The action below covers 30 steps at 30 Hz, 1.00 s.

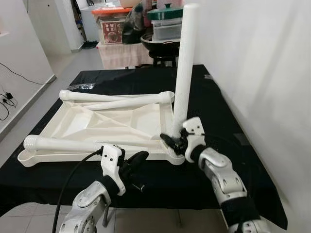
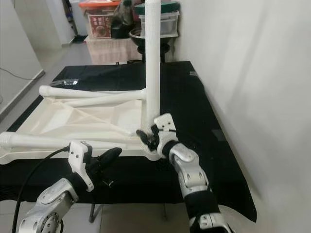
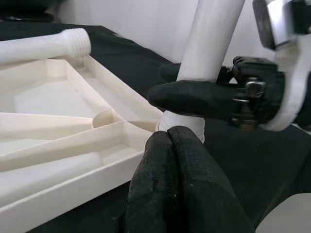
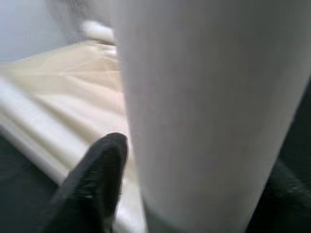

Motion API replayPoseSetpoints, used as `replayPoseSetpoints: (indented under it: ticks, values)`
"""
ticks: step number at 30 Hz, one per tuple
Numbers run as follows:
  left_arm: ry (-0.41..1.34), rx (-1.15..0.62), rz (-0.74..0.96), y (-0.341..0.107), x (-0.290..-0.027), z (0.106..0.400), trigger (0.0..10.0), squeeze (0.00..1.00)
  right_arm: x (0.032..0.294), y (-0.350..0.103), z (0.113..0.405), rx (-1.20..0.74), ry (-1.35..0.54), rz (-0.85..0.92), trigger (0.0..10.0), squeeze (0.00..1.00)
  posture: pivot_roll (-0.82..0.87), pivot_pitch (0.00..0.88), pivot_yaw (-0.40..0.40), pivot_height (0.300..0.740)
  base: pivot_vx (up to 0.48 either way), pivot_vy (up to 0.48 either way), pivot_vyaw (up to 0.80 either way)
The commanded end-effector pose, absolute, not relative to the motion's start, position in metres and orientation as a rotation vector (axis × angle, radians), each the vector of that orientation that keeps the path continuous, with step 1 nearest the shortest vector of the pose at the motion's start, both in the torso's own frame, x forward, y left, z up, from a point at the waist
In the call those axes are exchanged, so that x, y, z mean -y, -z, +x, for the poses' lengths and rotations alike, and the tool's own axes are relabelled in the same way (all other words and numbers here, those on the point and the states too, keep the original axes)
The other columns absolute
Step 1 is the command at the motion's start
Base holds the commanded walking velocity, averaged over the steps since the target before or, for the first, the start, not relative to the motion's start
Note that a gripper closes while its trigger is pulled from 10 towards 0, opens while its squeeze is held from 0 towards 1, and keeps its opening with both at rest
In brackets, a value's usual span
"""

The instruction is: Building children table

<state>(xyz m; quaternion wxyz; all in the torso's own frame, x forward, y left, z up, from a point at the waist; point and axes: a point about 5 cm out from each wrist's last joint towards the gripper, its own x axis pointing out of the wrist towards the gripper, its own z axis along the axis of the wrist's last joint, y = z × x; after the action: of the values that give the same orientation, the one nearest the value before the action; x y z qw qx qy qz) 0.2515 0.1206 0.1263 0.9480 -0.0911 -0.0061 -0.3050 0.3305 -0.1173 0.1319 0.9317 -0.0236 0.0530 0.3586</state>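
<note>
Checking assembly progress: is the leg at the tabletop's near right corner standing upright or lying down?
Upright. The leg rises from the corner of the upturned tabletop, with the right gripper clasping its base.

Right arm: silver, reaching forward and up from the lower right, elbow bent, wrist angling inward; its right gripper point(image 1: 171, 141) is closing its black jaws around the base of the upright white leg point(image 1: 184, 68), one finger point(image 4: 92, 179) lying just beside the leg's surface in the right wrist view. Left arm: silver, rising from the lower left with a black cable trailing off the wrist; its left gripper point(image 1: 137, 159) is hovering with jaws pressed together, gripping nothing, pointing toward the right gripper.
</note>
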Motion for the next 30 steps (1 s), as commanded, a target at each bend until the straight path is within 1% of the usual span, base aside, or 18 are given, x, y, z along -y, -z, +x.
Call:
replayPoseSetpoints:
  ticks: [1, 2, 3, 4, 5, 7, 8, 10, 13, 15, 17, 21, 22, 23, 24, 30]
  values:
    - [0.613, 0.002, -0.192, -0.124, -0.121, 0.250, 10.0, 0.00, 0.105, -0.147, 0.330, -0.051, -0.886, -0.047, 10.0, 1.00, -0.05, 0.000, 0.022, 0.740, 0.000, 0.000, 0.00]
    - [0.614, 0.002, -0.192, -0.124, -0.121, 0.250, 10.0, 0.00, 0.107, -0.151, 0.332, -0.040, -0.943, -0.067, 10.0, 0.60, -0.05, 0.000, 0.021, 0.740, 0.000, 0.000, 0.00]
    - [0.615, 0.002, -0.192, -0.124, -0.121, 0.250, 10.0, 0.00, 0.108, -0.154, 0.333, -0.033, -0.980, -0.083, 10.0, 0.60, -0.05, 0.000, 0.021, 0.740, 0.000, 0.000, 0.00]
    - [0.615, 0.002, -0.192, -0.124, -0.121, 0.250, 10.0, 0.00, 0.109, -0.156, 0.334, -0.033, -1.019, -0.088, 10.0, 0.12, -0.05, 0.000, 0.021, 0.740, 0.000, 0.000, 0.00]
    - [0.616, 0.002, -0.193, -0.124, -0.121, 0.250, 10.0, 0.00, 0.113, -0.162, 0.338, -0.034, -1.079, -0.116, 10.0, 0.00, -0.04, 0.000, 0.019, 0.740, 0.000, 0.000, 0.00]
    - [0.616, 0.002, -0.193, -0.124, -0.121, 0.250, 10.0, 0.00, 0.113, -0.162, 0.338, -0.034, -1.079, -0.116, 10.0, 0.00, -0.04, 0.000, 0.019, 0.740, 0.000, 0.000, 0.00]
    - [0.615, 0.003, -0.194, -0.124, -0.120, 0.249, 10.0, 0.00, 0.120, -0.167, 0.343, -0.036, -1.141, -0.157, 10.0, 0.00, -0.04, 0.000, 0.016, 0.740, 0.000, 0.000, 0.00]
    - [0.615, 0.003, -0.194, -0.124, -0.120, 0.249, 10.0, 0.00, 0.120, -0.167, 0.343, -0.036, -1.141, -0.157, 10.0, 0.00, -0.04, 0.000, 0.016, 0.740, 0.000, 0.000, 0.00]
    - [0.613, 0.003, -0.194, -0.124, -0.120, 0.249, 10.0, 0.00, 0.125, -0.174, 0.347, -0.058, -1.233, -0.172, 10.0, 0.00, -0.03, 0.000, 0.014, 0.740, 0.000, 0.000, 0.00]
    - [0.613, 0.003, -0.194, -0.124, -0.120, 0.249, 10.0, 0.00, 0.125, -0.174, 0.347, -0.058, -1.233, -0.172, 10.0, 0.00, -0.03, 0.000, 0.014, 0.740, 0.000, 0.000, 0.00]
    - [0.611, 0.005, -0.194, -0.124, -0.120, 0.249, 10.0, 0.00, 0.129, -0.180, 0.352, -0.076, -1.278, -0.176, 10.0, 0.00, -0.02, 0.000, 0.014, 0.740, 0.000, 0.000, 0.00]
    - [0.612, 0.004, -0.195, -0.125, -0.120, 0.248, 10.0, 0.00, 0.131, -0.184, 0.356, -0.091, -1.310, -0.153, 10.0, 0.00, -0.02, 0.000, 0.010, 0.740, 0.000, 0.000, 0.00]
    - [0.612, 0.004, -0.195, -0.125, -0.119, 0.247, 10.0, 0.00, 0.131, -0.185, 0.357, -0.100, -1.332, -0.136, 4.2, 0.00, -0.02, 0.000, 0.010, 0.740, 0.000, 0.000, 0.00]
    - [0.612, 0.004, -0.195, -0.125, -0.119, 0.247, 10.0, 0.00, 0.131, -0.185, 0.357, -0.100, -1.332, -0.136, 4.2, 0.00, -0.02, 0.000, 0.010, 0.740, 0.000, 0.000, 0.00]
    - [0.612, 0.004, -0.195, -0.125, -0.119, 0.247, 10.0, 0.00, 0.131, -0.185, 0.358, -0.103, -1.337, -0.133, 0.0, 0.00, -0.02, 0.000, 0.010, 0.740, 0.000, 0.000, 0.00]
    - [0.609, 0.006, -0.198, -0.126, -0.119, 0.247, 10.0, 0.00, 0.134, -0.180, 0.355, -0.114, -1.376, -0.134, 0.0, 0.00, -0.02, 0.000, 0.007, 0.740, 0.000, 0.000, 0.00]
